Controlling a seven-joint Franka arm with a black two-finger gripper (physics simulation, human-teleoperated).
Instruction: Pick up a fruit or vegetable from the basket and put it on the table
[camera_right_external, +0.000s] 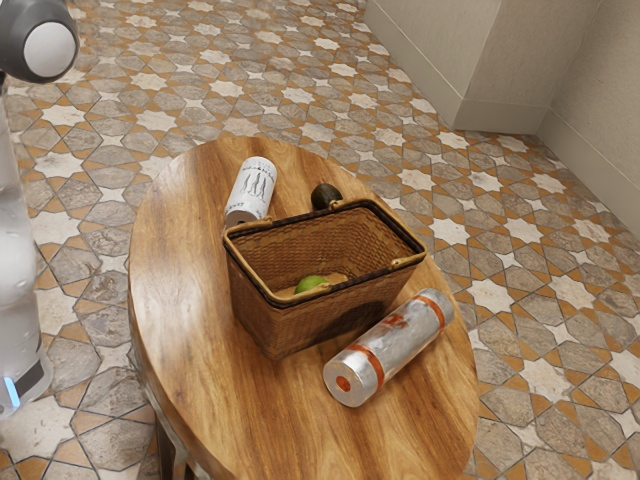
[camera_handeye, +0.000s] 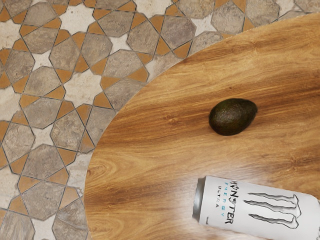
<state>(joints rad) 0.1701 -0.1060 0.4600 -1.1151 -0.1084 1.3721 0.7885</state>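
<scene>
A green fruit (camera_right_external: 312, 284) sits inside a wicker basket (camera_right_external: 262, 318); an avocado (camera_handeye: 232, 116) lies on the wooden table (camera_right_external: 182, 310), outside it. If the avocado was the pick, placing looks done; otherwise, the next move is reaching into the basket. Whether the gripper is closed or holding anything cannot be told.

Surface (camera_right_external: 180, 320): bright to us, with whitish glare beside the can (camera_handeye: 265, 205).
Basket (camera_right_external: 268, 318): we see dark shadow on its outer wall.
</scene>
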